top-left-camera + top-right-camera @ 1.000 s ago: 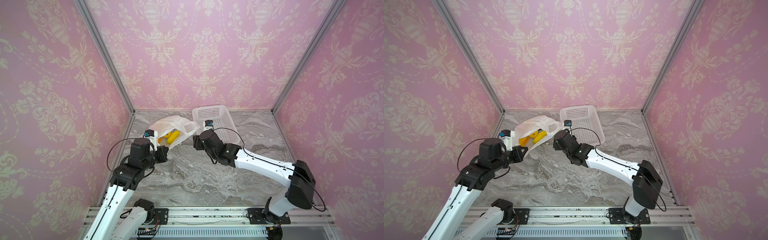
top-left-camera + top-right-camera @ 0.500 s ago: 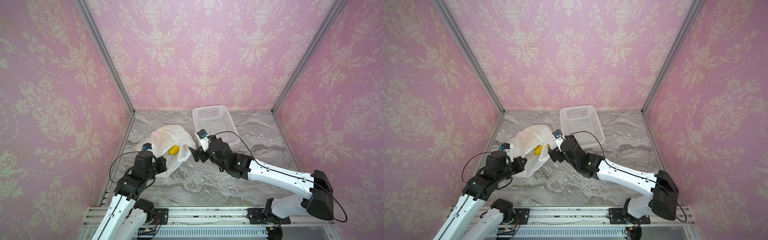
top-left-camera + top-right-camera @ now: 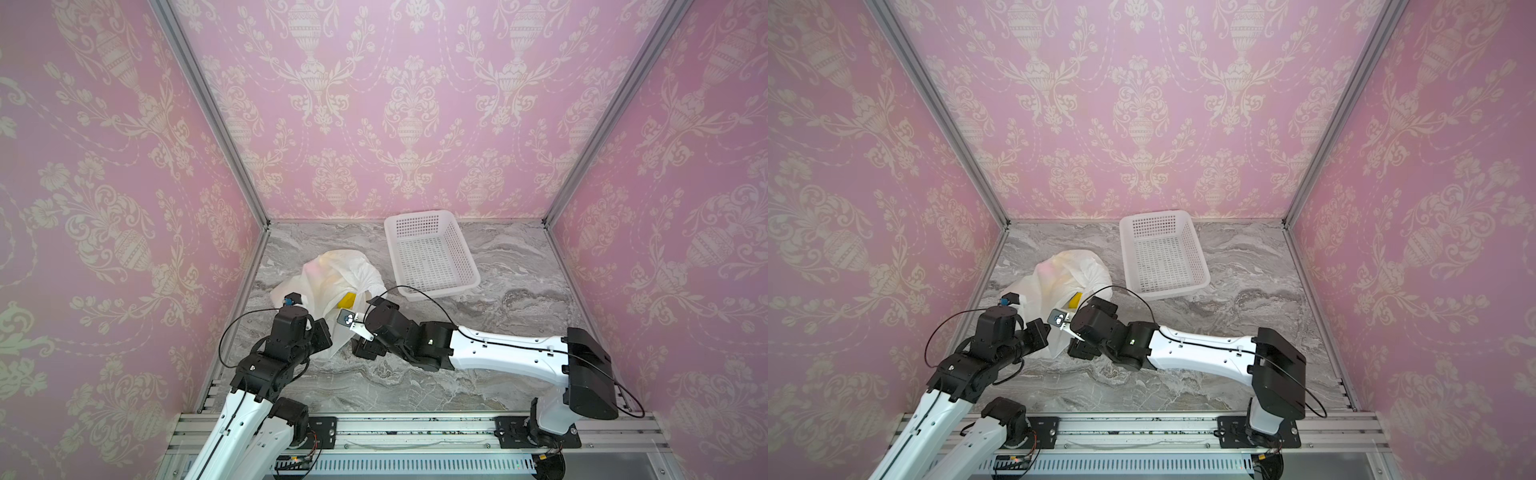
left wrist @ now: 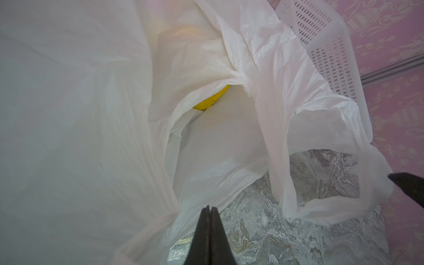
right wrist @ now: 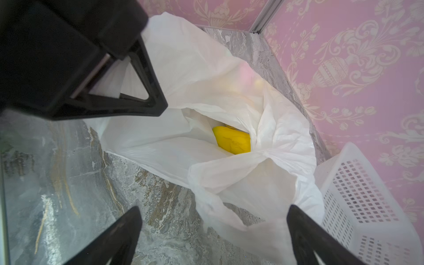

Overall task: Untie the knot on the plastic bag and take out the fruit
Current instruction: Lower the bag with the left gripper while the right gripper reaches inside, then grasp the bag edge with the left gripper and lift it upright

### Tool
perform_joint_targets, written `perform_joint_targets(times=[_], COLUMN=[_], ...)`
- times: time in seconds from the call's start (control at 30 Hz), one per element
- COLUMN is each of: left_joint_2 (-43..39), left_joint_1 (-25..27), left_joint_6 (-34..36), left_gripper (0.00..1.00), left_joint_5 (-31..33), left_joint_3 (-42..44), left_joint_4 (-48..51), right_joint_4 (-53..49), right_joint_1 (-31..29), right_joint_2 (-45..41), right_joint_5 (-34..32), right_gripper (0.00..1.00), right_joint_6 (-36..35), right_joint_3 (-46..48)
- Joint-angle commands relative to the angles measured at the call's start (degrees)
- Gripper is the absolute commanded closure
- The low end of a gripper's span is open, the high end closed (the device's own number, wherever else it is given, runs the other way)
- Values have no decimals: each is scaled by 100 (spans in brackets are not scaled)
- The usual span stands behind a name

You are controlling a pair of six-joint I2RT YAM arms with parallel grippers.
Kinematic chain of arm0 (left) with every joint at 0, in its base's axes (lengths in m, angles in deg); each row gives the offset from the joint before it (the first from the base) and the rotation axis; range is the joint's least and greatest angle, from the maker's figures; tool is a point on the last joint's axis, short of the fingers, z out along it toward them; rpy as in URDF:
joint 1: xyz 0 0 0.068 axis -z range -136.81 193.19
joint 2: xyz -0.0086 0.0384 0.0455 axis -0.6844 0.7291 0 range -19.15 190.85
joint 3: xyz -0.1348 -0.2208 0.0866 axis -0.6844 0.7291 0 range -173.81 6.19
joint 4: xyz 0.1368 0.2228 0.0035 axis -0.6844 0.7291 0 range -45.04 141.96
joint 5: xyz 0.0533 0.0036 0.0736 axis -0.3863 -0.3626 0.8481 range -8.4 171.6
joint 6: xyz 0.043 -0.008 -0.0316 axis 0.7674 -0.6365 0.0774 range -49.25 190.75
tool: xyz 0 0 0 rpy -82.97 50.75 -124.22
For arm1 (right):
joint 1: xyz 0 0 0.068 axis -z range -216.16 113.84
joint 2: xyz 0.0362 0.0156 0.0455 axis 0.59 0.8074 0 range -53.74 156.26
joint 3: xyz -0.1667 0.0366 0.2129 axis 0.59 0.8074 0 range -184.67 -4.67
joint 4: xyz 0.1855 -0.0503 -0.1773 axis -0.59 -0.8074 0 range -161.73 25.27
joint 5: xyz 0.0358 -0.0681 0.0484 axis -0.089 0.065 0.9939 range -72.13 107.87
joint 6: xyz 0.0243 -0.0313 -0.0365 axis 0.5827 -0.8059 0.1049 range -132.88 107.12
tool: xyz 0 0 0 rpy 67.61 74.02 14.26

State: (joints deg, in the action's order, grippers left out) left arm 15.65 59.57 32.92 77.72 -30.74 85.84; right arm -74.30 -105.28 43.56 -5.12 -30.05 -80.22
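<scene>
Plastic bag (image 3: 332, 270) front-to-back, mouth frontward; left jaws tight on it, right jaws agape.

Left arm (image 3: 239, 424) reaches forward from its base, wrist bent low. Left gripper (image 4: 207, 212) fingers pressed fully together, pinching an edge of the plastic bag (image 4: 91, 114). Right arm (image 3: 503, 353) stretched low and flat toward the left one. Right gripper (image 5: 213, 207) fingers spread wide, gripping nothing. Grippers close, not touching.
</scene>
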Motion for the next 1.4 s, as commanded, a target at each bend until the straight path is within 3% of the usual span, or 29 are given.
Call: perform_joint_targets(times=[0.0,0.3,0.4,0.5,0.57,0.7,0.83,0.9,1.03,1.13,1.17,1.23,1.37], left_joint_2=[-55,-78,-161,-123,-57,-33,-45,-12,87,104,98,77,-28], left_joint_1=[23,23,23,27,28,24,27,25,26,29,23,17,16], left_joint_6=[144,171,148,164,189,188,195,247,438,565,657,848,1194], left_gripper=[100,100,100,100,100,100,100,90,33,7,2,1,3], left_joint_5=[98,138,124,199,216,229,379,482,1281,2221,2520,2787,2456], left_joint_3=[-122,-273,-256,-344,-402,-346,-458,-651,-1487,-2357,-2615,-2935,-2974], left_joint_4=[86,211,205,267,280,218,307,363,849,1074,1004,687,-334], right_joint_4=[-31,368,481,485,630,935,970,931,697,416,261,-31,-190], right_joint_1=[21,45,117,225,267,277,309,361,459,460,459,469,509], right_joint_2=[209,726,855,890,866,678,324,123,-359,-673,-716,-750,-860], right_joint_5=[-597,-1170,-1404,-1456,-1560,-1613,-1506,-1477,-1909,-1734,-1736,-1838,-1965], right_gripper=[0,6,24,62,81,98,100,100,100,100,100,100,100], right_joint_6=[-510,-1188,-1224,-1129,-1081,-803,-315,-6,1221,2403,2773,3339,3811], right_joint_3=[-312,-518,-615,-702,-698,-672,-630,-580,-402,-156,-120,-97,40])
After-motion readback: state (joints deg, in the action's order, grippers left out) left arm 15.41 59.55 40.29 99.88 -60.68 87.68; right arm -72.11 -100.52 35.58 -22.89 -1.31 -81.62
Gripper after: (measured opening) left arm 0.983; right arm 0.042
